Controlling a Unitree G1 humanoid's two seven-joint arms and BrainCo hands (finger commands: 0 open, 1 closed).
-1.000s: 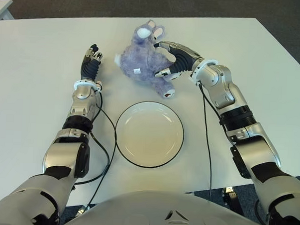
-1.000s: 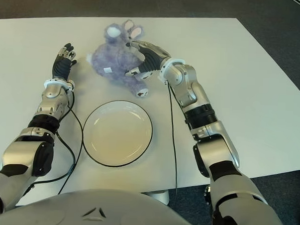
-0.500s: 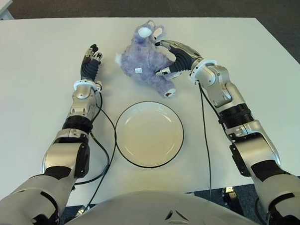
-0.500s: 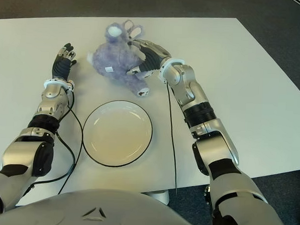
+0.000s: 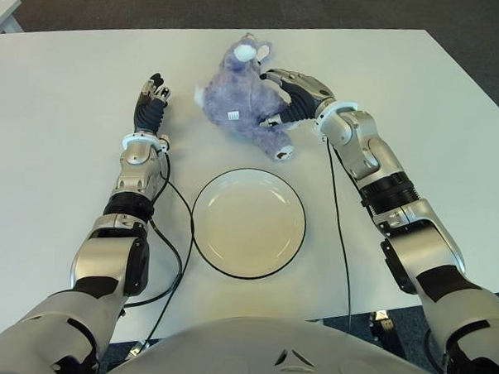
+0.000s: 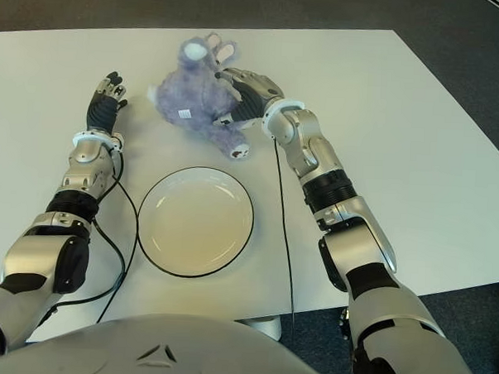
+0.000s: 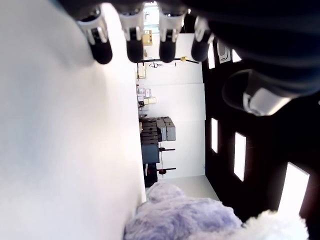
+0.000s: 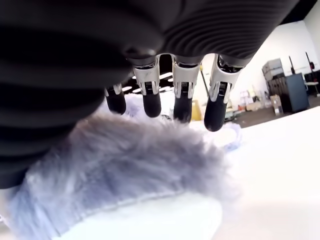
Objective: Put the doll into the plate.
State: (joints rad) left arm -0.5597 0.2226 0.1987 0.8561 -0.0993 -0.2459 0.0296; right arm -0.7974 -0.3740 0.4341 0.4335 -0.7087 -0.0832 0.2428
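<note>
Lying beyond plate [image 5: 248,222]: doll [image 5: 245,104], right hand [image 5: 293,96] cupping.

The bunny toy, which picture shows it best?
The left eye view: the whole bunny toy lies on the table, the right hand against it. The right eye view nearly matches. Both wrist views show only fur close up.

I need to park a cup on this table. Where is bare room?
The table is bare right of the right hand, and left of the left hand. It is crowded mid-table: doll, plate and cables.
</note>
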